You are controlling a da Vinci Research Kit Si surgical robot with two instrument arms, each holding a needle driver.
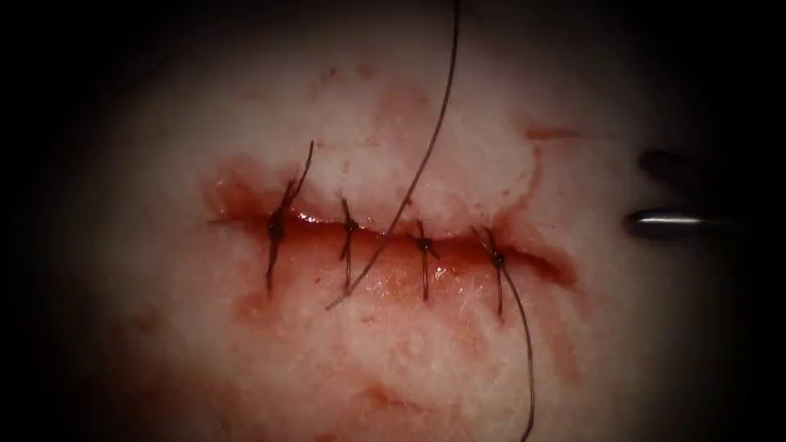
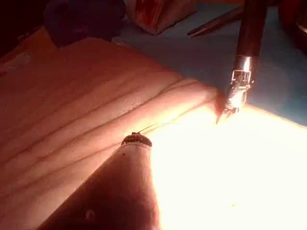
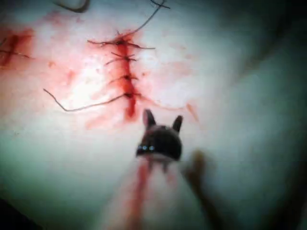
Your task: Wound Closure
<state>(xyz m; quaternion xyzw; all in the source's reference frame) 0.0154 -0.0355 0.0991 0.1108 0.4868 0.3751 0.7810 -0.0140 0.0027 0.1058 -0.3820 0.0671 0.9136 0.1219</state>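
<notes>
The cut [image 1: 393, 237] runs across the tissue [image 1: 458, 360] and several knotted stitches [image 1: 424, 244] cross it. A long thread [image 1: 426, 155] comes down from above, crosses the cut and ends loose just below it. Another thread [image 1: 524, 344] trails downward from the rightmost knot [image 1: 497, 259]. My right tool [image 1: 643, 192] hovers beyond the right end of the cut, jaws open and empty; the right wrist view shows its two jaws [image 3: 163, 120] spread apart short of the stitch line [image 3: 123, 67]. My left tool's shaft [image 2: 129, 172] ends in glare above the tissue, with the right tool [image 2: 224, 114] beyond it.
Red fluid [image 1: 393, 282] stains the tissue along and below the cut. In the left wrist view the tissue block rests on a blue surface [image 2: 192, 52], where a scissors-like metal instrument [image 2: 216, 24] lies behind it.
</notes>
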